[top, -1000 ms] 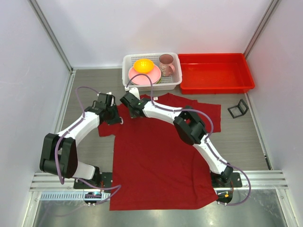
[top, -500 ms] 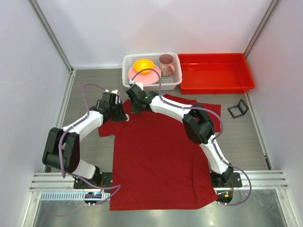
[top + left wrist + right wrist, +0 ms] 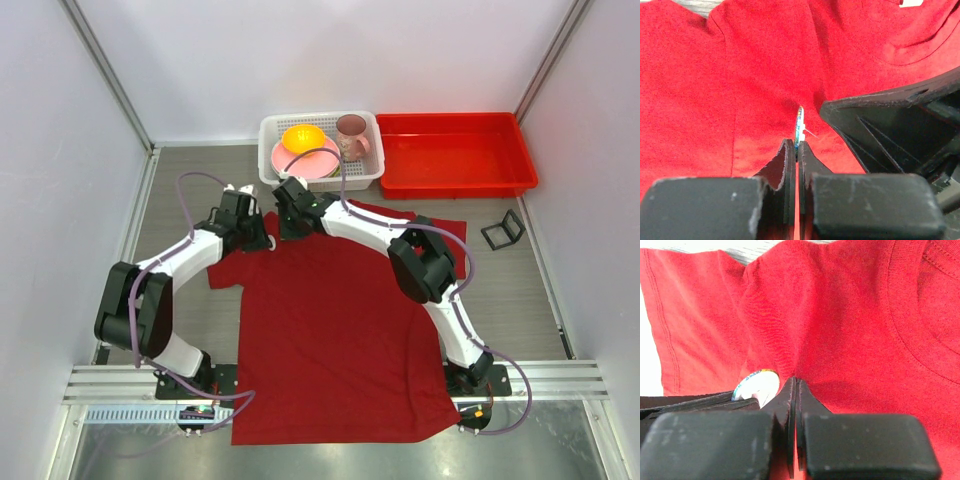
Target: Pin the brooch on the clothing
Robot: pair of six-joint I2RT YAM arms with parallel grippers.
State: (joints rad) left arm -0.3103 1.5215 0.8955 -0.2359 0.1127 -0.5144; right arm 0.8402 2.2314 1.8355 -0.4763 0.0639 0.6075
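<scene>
The dark red T-shirt (image 3: 330, 320) lies flat on the table, collar toward the back. My left gripper (image 3: 257, 238) is over its left shoulder area, shut on the brooch (image 3: 799, 124), which it holds edge-on just above the cloth (image 3: 740, 75) with its thin pin sticking out to the right. My right gripper (image 3: 287, 222) is right beside it, shut on a raised fold of the shirt (image 3: 850, 330) near the collar. In the right wrist view the brooch (image 3: 758, 385) shows as a pale round disc just left of my right gripper (image 3: 795, 381), between the left gripper's black fingers (image 3: 695, 402).
A white basket (image 3: 268, 135) with a pink plate, an orange bowl (image 3: 302, 137) and a pink cup (image 3: 351, 133) stands at the back. A red tray (image 3: 455, 152) is to its right. A small black stand (image 3: 503, 230) sits right of the shirt.
The left gripper has moved a little toward the back and right, up to the shirt's left shoulder near the collar. The left gripper has closed in beside the right one.
</scene>
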